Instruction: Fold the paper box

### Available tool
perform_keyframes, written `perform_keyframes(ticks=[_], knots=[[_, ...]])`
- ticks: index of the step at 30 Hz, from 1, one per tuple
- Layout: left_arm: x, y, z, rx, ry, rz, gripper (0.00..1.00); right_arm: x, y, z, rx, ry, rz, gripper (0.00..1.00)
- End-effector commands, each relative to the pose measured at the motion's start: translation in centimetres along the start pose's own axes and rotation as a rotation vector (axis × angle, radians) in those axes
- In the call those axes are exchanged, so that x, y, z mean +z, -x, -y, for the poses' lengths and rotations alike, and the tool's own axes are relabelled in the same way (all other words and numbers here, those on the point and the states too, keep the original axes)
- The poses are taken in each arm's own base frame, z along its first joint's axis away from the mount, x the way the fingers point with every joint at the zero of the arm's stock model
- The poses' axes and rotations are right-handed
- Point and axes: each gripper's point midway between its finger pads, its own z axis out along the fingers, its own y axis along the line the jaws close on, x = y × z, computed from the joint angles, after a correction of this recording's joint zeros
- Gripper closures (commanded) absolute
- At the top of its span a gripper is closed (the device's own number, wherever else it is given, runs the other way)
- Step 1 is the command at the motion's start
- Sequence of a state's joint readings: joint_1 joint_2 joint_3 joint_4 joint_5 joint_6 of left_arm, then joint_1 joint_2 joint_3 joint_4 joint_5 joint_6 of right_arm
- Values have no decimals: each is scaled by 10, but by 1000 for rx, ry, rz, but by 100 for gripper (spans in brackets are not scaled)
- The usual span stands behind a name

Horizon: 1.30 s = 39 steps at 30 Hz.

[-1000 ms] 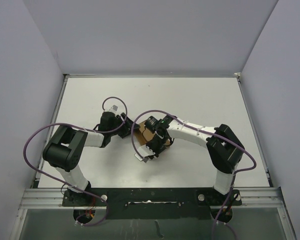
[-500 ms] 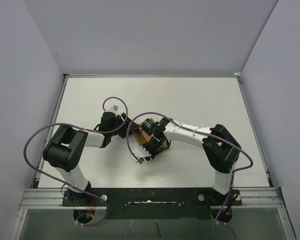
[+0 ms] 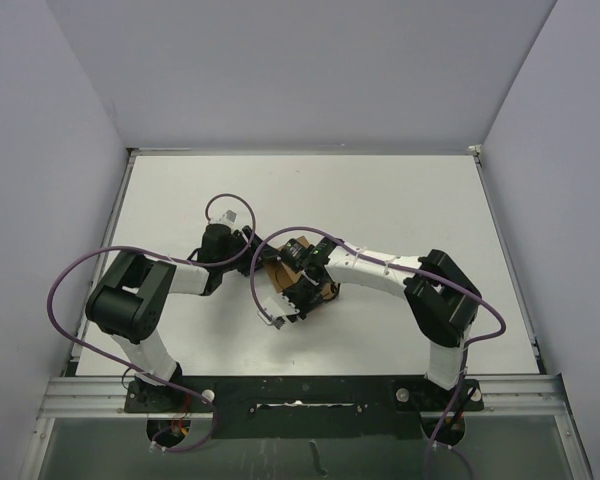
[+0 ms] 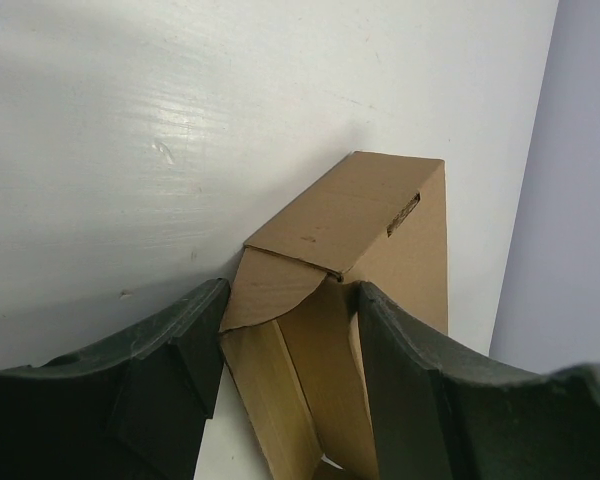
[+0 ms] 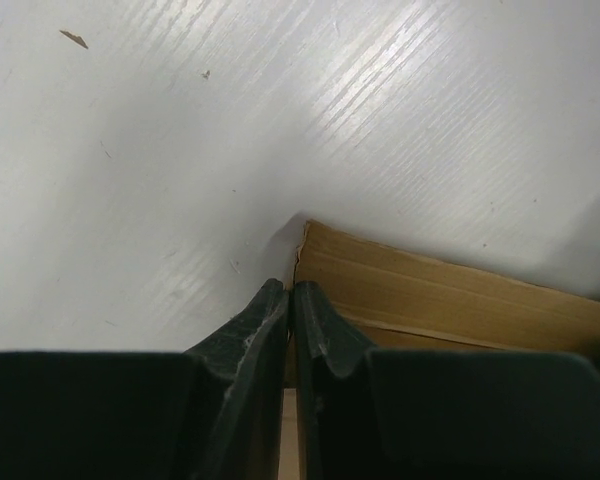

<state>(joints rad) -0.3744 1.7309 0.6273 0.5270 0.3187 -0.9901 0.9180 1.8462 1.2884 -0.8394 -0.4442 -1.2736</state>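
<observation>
Looking down on a white table [image 3: 400, 200], two arms meet near its middle. Coming from the left, the left gripper [image 4: 290, 300] straddles one end of the paper box [image 4: 350, 210], its jaws half spread with both fingers against the cardboard. The brown box lies there partly folded. From the right, the right gripper [image 5: 292, 292] has its jaws pressed together, tips at a box corner.
</observation>
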Motion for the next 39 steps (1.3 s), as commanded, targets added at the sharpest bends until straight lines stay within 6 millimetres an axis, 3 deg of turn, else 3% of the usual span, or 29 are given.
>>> perform_keyframes(ticks=[1, 13, 28, 39], knots=[[0, -25, -25, 11, 85, -75, 50, -7, 10, 31, -52, -88, 14, 92], [1, -26, -26, 8, 86, -80, 52, -22, 16, 39, -62, -116, 76, 93], [2, -26, -25, 8, 87, -80, 53, -3, 10, 34, -55, -47, 71, 93], [1, -26, -26, 5, 87, -79, 53, -24, 16, 28, -60, -88, 71, 93]])
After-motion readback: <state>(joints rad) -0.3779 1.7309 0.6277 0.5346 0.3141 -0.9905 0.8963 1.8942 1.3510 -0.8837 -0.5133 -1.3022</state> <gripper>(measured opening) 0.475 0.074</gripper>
